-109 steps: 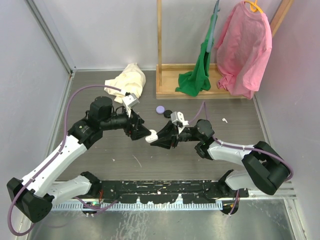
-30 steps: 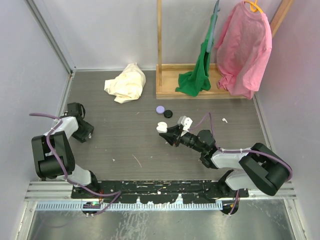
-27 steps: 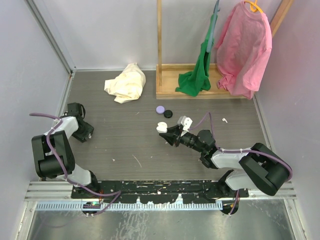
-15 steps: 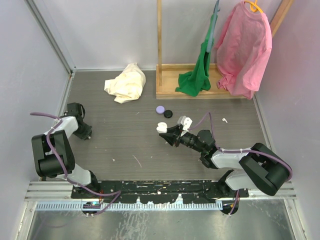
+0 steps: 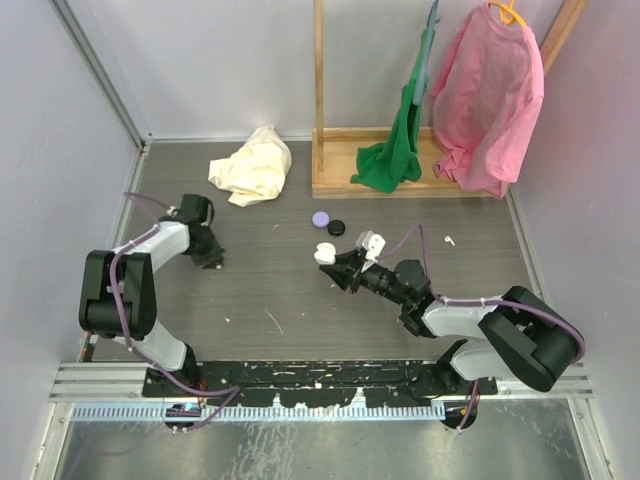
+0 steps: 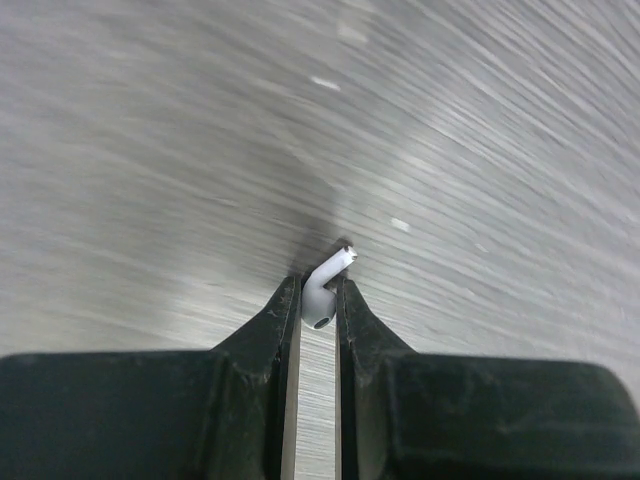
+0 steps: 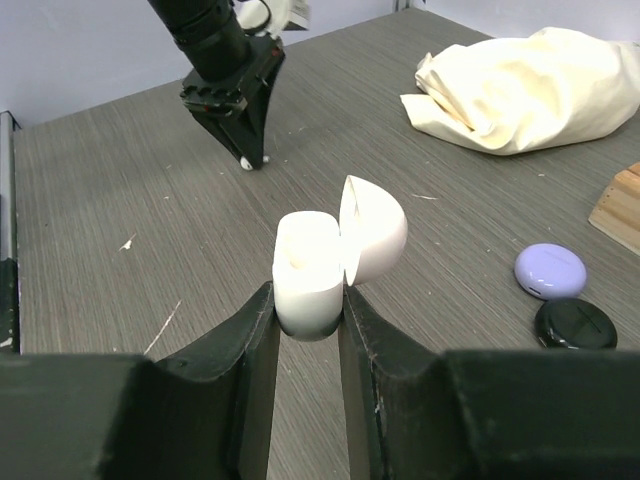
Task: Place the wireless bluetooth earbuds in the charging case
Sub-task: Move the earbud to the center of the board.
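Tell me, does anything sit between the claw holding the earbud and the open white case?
No. The right wrist view shows only bare table between the left claw, pinching the earbud, and the charging case; the top view agrees.

The charging case (image 7: 310, 280) is smooth glossy white plastic, and the earbud (image 6: 322, 295) looks like the same shiny stuff, while the gripper fingers (image 7: 245, 370) are matt black plastic. The tabletop (image 7: 120, 200) is a matt grey wood-grain surface with fine streaks, the cream cloth (image 7: 520, 85) is soft and rumpled, and the rack (image 5: 332, 160) is bare pale wood.
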### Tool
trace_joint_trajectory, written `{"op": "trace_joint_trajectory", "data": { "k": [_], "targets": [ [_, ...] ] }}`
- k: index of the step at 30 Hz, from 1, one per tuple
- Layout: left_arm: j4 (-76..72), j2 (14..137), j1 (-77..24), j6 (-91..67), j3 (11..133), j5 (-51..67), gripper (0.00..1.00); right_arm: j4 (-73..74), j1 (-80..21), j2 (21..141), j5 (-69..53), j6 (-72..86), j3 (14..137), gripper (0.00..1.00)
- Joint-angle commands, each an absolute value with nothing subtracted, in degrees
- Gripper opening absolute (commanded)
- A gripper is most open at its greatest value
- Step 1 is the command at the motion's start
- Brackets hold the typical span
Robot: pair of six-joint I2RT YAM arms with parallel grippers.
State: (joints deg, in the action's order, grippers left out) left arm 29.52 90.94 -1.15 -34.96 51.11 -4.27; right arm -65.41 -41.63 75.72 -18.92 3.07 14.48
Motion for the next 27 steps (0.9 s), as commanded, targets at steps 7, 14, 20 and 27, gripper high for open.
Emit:
{"op": "trace_joint_trajectory", "data": {
  "k": [7,14,20,27],
  "targets": [
    [28.76,95.03,-22.58,-20.40,57.07,-0.18,0.10,-68.85,-41.73,72.20,-13.01,1.12,14.21,0.01],
    [30.49,98.59,-34.28,-12.74,60.32,-1.02,0.13,-71.08,-41.75,71.45,-10.05,0.67,12.64,0.01],
    [34.26,98.82,-37.52,-12.14,62.27,-6.01,0.29,-71.41,-41.73,71.05,-8.80,0.36,12.15,0.01],
    [36.85,97.84,-37.61,-16.53,61.43,-9.39,0.42,-71.56,-41.73,71.39,-8.92,0.34,12.22,0.01]
  ]
}}
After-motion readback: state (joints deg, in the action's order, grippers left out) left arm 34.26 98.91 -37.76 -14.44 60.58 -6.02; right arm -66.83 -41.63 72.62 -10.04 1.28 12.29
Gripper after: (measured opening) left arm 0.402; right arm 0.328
